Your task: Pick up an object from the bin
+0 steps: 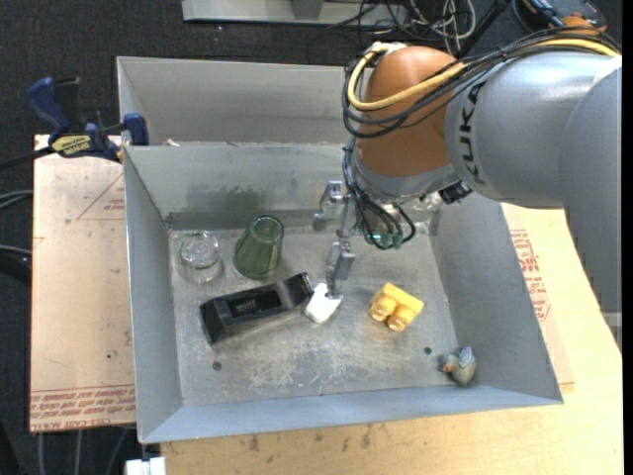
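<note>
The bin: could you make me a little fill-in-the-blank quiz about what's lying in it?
1. The small object just below the end effector is ____ in colour.
2. The cup beside the clear glass is ____.
3. The lumpy piece to the view's right of the small object is ____.
4. The long flat tool on its other side is ____.

Missing words: white; green; yellow; black.

Glass [198,253] left of cup [259,246]; stapler [255,307] before those 2; lump [322,308] just right of stapler; block [396,306] further right.
</note>
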Motion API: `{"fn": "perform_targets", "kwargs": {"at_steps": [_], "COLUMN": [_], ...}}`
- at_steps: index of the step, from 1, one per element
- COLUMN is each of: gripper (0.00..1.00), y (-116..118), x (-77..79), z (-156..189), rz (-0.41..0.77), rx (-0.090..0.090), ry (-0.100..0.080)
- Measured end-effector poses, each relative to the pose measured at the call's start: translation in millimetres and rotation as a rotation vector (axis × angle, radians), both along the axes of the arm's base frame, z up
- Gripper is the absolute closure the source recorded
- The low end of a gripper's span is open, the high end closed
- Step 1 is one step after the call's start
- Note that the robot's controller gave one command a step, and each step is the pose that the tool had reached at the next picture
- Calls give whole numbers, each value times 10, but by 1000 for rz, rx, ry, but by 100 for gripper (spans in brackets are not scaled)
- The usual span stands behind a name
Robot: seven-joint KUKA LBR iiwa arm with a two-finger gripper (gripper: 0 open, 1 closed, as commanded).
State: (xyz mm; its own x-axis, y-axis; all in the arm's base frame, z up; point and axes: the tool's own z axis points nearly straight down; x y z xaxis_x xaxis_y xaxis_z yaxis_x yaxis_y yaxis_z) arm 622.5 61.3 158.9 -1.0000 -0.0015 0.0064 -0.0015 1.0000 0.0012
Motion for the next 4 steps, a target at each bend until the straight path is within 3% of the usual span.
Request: {"fn": "perform_targets", "kwargs": {"at_steps": [1,2,3,4], "gripper": [0,0,0,100], "y": [-2,302,575,755], "x": [19,-201,-366,-355], "z": [45,-324,-590,-746], "rz": [-1,48,-2,330], "rx": [0,-1,1,5], "ry": [-8,-15,1,-28]}}
